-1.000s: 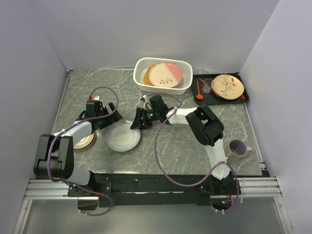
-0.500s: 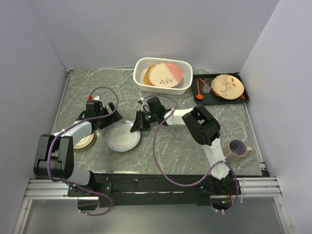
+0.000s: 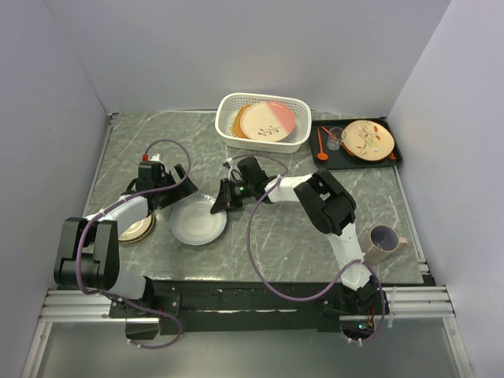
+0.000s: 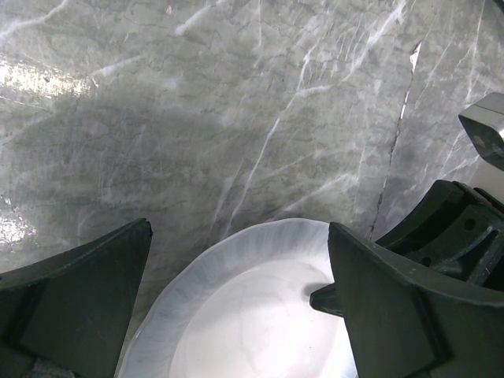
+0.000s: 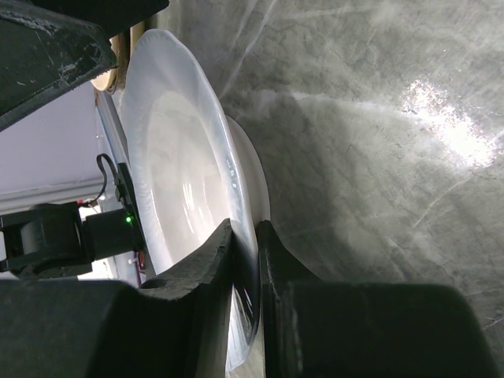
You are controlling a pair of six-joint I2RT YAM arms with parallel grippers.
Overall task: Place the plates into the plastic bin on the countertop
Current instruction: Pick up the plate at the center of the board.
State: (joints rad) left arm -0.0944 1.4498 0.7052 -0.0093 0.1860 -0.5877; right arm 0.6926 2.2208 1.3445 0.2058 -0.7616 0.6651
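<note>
Right gripper (image 3: 218,201) is pinching the right rim of the white plate (image 3: 198,224), which is lying on the countertop (image 3: 276,236) between both arms. Left gripper (image 3: 176,191) is hanging spread wide over the opposite rim. Plastic bin (image 3: 264,146) is sitting farther back, to the right. Compared with a second ago, the right jaws are now clamping shut.

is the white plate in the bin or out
Out: the white plate sits on the countertop, short of the plastic bin, right gripper pinching its rim.
</note>
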